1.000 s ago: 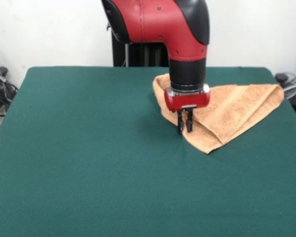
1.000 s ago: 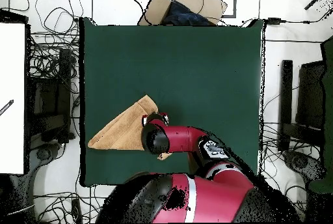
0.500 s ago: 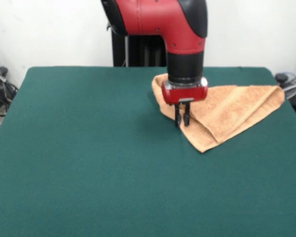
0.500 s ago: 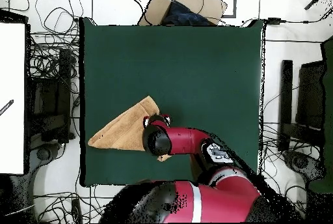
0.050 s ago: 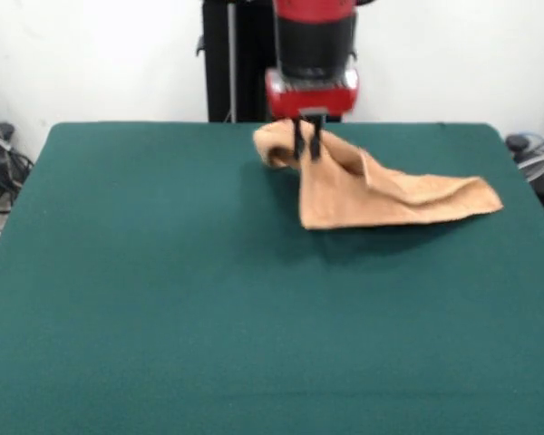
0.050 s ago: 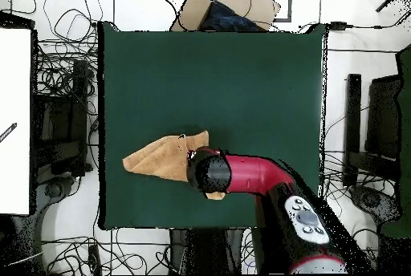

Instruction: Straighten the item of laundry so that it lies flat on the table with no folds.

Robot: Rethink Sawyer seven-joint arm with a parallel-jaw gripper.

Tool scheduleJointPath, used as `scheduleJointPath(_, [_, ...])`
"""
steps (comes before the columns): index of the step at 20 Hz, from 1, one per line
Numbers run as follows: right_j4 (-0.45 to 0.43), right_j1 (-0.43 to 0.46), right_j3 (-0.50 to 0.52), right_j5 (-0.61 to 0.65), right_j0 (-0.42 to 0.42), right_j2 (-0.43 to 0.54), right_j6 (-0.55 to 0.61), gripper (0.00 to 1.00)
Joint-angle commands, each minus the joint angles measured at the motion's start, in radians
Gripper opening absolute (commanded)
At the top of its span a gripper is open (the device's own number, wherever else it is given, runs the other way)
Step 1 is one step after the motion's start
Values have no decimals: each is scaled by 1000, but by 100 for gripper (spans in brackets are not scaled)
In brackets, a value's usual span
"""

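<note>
Peach-orange towel near the worktop's far edge in the front view, toward the right-hand corner, bunched and folded. One end raised off the green surface, pinched in the tool, whose two black fingers sit nearly together on the cloth. Remainder draped down, trailing toward the right edge. Risks, judged from here: thin pinch slipping free mid-lift, dropping the cloth in a new heap; trailing end dragged past the worktop's edge; hidden layers staying doubled once lowered.
</note>
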Motion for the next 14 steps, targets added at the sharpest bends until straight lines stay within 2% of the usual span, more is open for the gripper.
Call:
scheduleJointPath(1, [54, -230, 2, 246, -85, 155, -152, 0])
scheduleJointPath(7, [41, -276, -62, 371, -141, 198, -199, 0])
scheduleJointPath(9, [13, -285, -89, 405, -138, 198, -199, 0])
scheduleJointPath(11, [34, -270, -63, 354, -168, 232, -187, 0])
scheduleJointPath(12, [2, -275, -90, 393, -147, 219, -181, 0])
scheduleJointPath(14, [10, -246, -78, 354, -165, 241, -166, 0])
